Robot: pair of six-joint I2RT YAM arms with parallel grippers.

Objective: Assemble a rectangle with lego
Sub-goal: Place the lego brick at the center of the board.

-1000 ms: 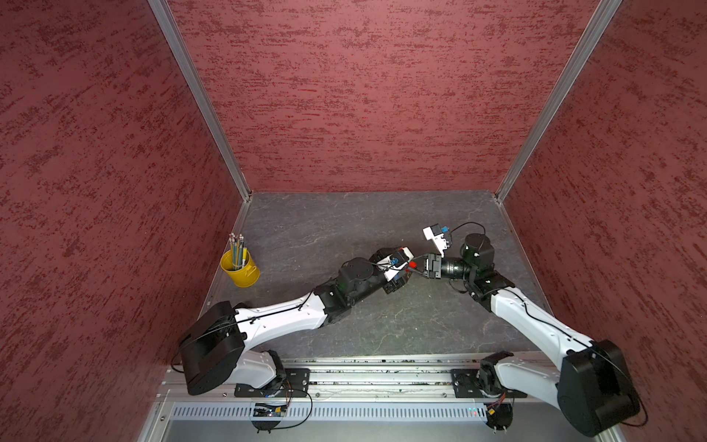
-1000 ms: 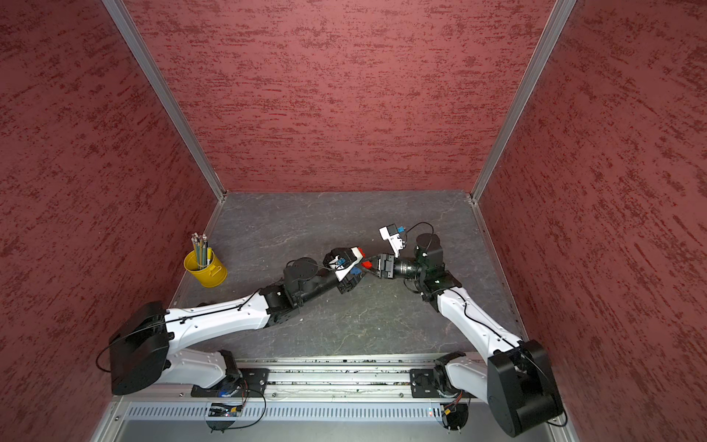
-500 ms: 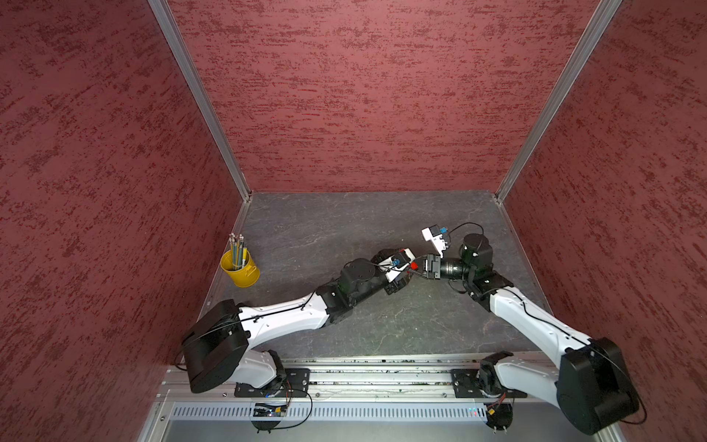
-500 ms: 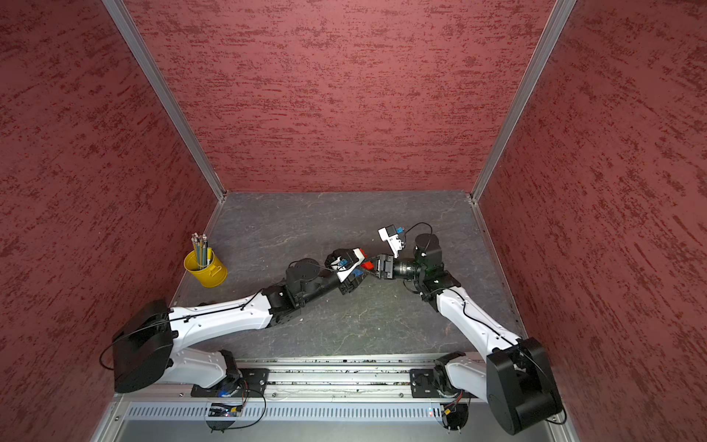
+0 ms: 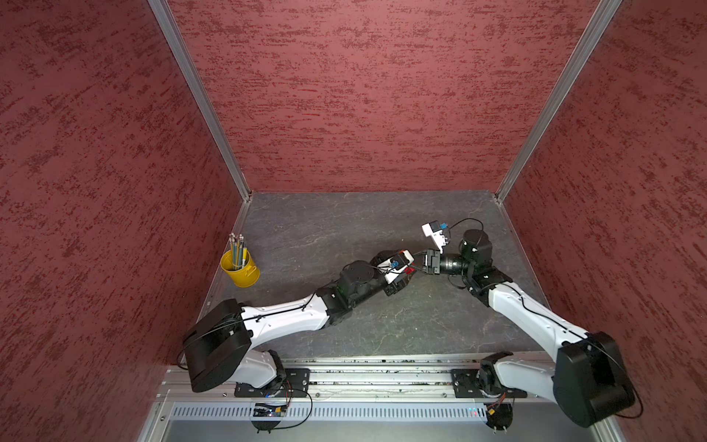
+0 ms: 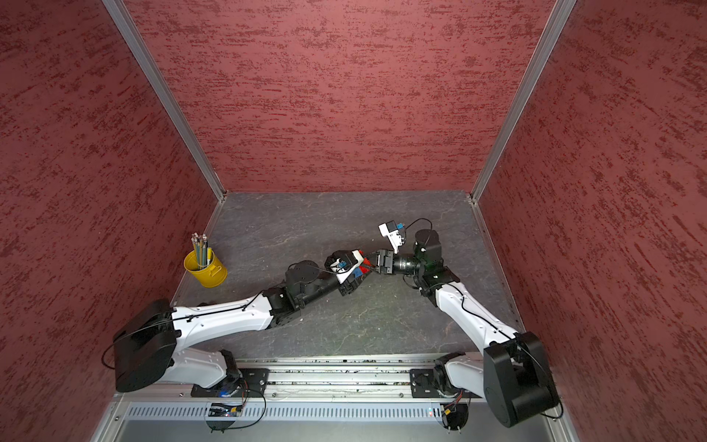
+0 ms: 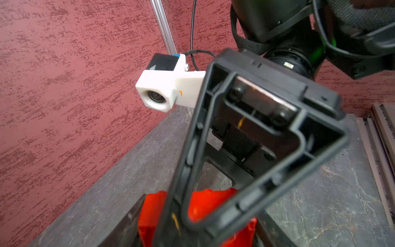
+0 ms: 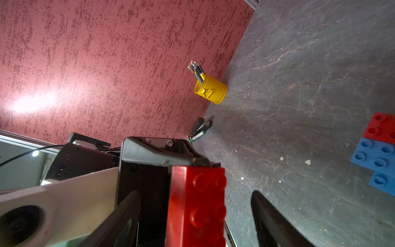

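Note:
My left gripper (image 7: pixel 198 213) is shut on a red lego brick (image 7: pixel 210 204), held above the table in mid-workspace. In both top views that brick (image 5: pixel 410 270) (image 6: pixel 366 264) sits where the two grippers meet. The right gripper (image 8: pixel 194 195) stands open around the same red brick (image 8: pixel 198 198), its dark fingers (image 8: pixel 271 216) clear of it with bare table showing in the gap. Joined red and blue bricks (image 8: pixel 378 147) lie flat on the table, studs up, off to one side. A patch of blue (image 6: pixel 357 272) shows beside the left gripper in a top view.
A yellow pencil cup (image 5: pixel 240 268) (image 8: pixel 210 90) stands by the left wall. A green marker (image 8: pixel 197 135) and a small dark object lie at the wall's foot. Red walls close in three sides; the arm rail (image 5: pixel 367 373) runs along the front.
The left arm has hardly moved, keeping the red brick between the right gripper's fingers. Neither gripper has changed its opening.

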